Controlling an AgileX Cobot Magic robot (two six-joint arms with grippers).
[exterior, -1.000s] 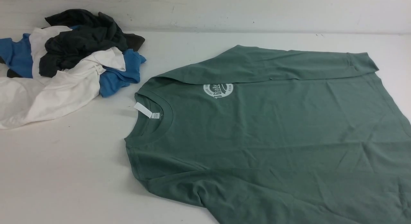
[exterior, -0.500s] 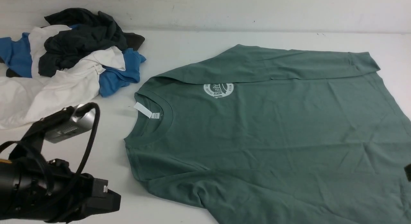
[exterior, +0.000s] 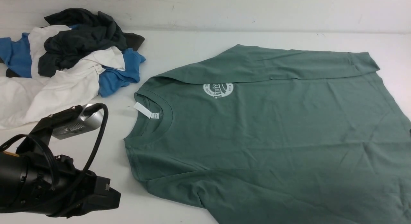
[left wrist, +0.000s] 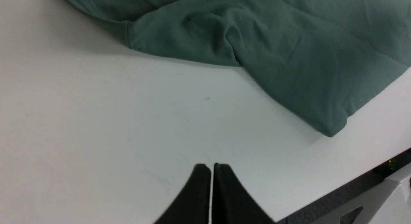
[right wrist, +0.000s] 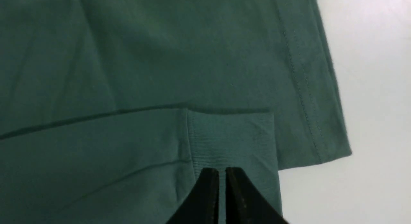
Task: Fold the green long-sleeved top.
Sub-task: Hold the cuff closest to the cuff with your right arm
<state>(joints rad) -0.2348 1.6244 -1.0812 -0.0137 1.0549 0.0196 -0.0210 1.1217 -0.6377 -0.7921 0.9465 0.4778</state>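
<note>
You had no arm in the front view 1 second ago; now your left arm [exterior: 38, 182] hangs over the desk's [exterior: 80, 172] near-left corner, a little higher and farther in than 0.5 seconds ago. The dark sliver that showed at the right edge then has all but gone. The top [exterior: 273, 137] and the pile [exterior: 64, 63] at the far-left corner have not shifted. The top lies flat, front up, over the desk's right half, and runs out of view at the near and right sides. Its long axis runs left to right along the desk: the collar [exterior: 167, 115] with its white tag [exterior: 143, 109] points to the left edge, the hem [right wrist: 308, 105] to the right. The logo [exterior: 218, 90] sits toward the far side. The far sleeve [exterior: 289, 65] is folded along the body, its end pointing right. Your left gripper [left wrist: 212, 166] has its jaws pressed together on nothing, over bare desk near the top's shoulder. Your right gripper [right wrist: 222, 169] hangs over a ribbed cuff [right wrist: 231, 137] that lies on the body just beside the hem. Its jaws stand almost together with a thin slit between them, so you cannot tell whether they are closed or parting.
</note>
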